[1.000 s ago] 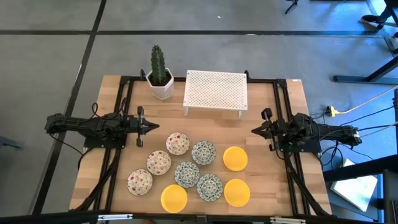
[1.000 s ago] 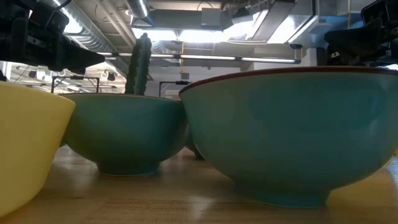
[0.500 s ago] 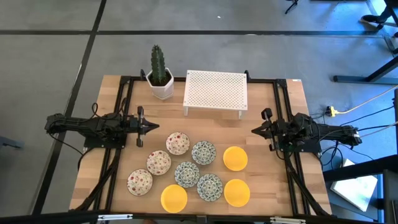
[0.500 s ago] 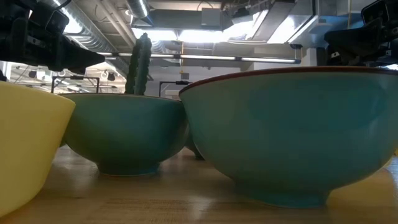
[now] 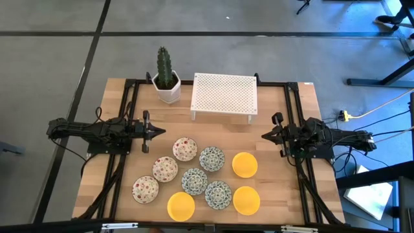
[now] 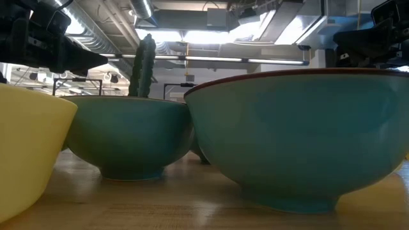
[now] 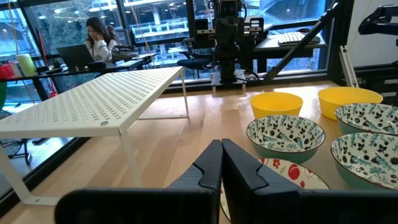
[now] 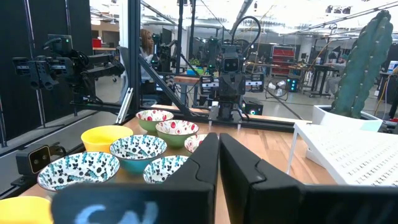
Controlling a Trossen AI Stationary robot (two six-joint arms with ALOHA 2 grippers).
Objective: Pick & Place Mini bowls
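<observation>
Wooden tabletop (image 5: 272,116) under me, grey floor around it. Low view is nearly blocked: two teal-sided bowls fill it, a yellow one is cut off at the edge, only the cactus tip shows behind. Left wrist view cuts off the red-speckled bowl behind my own fingers.

Nine small round shallow mini bowls (image 5: 195,180) sit upright, mouths up, in the front half of the tabletop. Round, so no long axis each; they come in three kinds: red-speckled white ones in a slanted row toward my left, blue-green patterned ones in the middle, two plain yellow ones toward my right and one at the front, left of the middle.

Left jaws (image 5: 163,132) pressed together, holding nothing, just behind the red-speckled row. Right jaws (image 5: 264,136) also pressed together, empty, behind the yellow ones.

White perforated metal rack (image 5: 224,94) and green cactus in a white hexagonal pot (image 5: 166,77) stand at the back.
</observation>
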